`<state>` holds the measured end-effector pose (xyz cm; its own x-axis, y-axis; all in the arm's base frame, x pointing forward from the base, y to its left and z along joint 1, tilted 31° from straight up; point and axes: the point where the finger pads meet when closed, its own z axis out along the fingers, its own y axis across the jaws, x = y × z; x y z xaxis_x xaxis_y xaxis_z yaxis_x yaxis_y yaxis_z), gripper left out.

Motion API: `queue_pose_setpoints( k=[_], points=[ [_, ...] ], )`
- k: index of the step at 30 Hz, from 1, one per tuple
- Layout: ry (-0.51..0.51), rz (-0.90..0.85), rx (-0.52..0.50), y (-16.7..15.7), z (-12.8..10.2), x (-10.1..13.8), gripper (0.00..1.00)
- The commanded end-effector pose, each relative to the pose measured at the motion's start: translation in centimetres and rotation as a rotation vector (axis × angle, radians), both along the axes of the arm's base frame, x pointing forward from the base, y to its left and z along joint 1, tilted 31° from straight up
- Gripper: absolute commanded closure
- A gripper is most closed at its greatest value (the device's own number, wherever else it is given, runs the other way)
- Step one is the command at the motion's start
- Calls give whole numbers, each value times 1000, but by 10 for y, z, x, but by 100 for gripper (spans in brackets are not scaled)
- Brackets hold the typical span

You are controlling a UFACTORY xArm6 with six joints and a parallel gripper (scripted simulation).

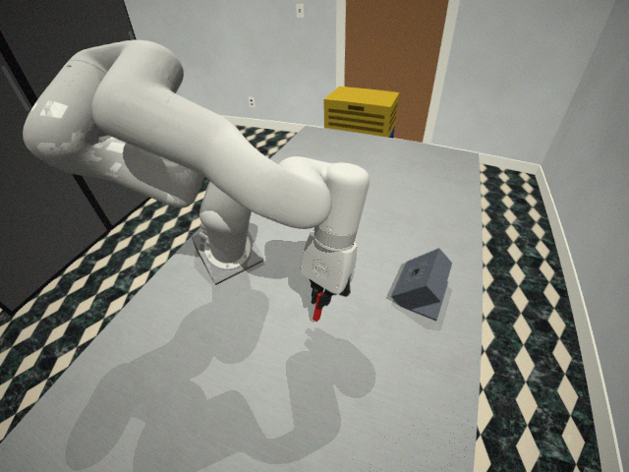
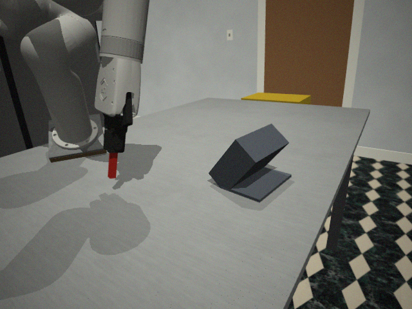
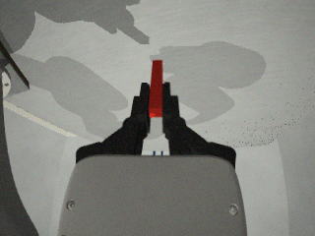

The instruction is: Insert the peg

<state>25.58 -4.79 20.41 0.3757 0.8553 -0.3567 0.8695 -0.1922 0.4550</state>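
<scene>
My gripper (image 1: 322,300) is shut on a red peg (image 1: 317,308). The peg hangs upright below the black fingers, clear of the table. It also shows in the exterior view (image 2: 112,165) under the gripper (image 2: 114,147) and in the wrist view (image 3: 157,89) between the fingers. The dark grey sloped panel block (image 1: 422,282) stands on the table to the right of the gripper, well apart from it. A small dark hole (image 1: 415,271) shows on its sloped face. In the exterior view the block (image 2: 249,156) shows only its back and its flat base plate; the hole is hidden there.
The arm's base plate (image 1: 227,259) is bolted to the table left of the gripper. A yellow crate (image 1: 361,110) stands beyond the table's far edge, in front of a brown door. The table's right edge (image 2: 332,199) drops to a checkered floor.
</scene>
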Motion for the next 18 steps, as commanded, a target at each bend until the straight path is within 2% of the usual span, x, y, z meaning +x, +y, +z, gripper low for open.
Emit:
queue_pose_setpoints(
  k=[1,18],
  points=[
    [12,37,-30,3,0,2,100],
    [77,229,-196,16,-4,8,100]
  ],
)
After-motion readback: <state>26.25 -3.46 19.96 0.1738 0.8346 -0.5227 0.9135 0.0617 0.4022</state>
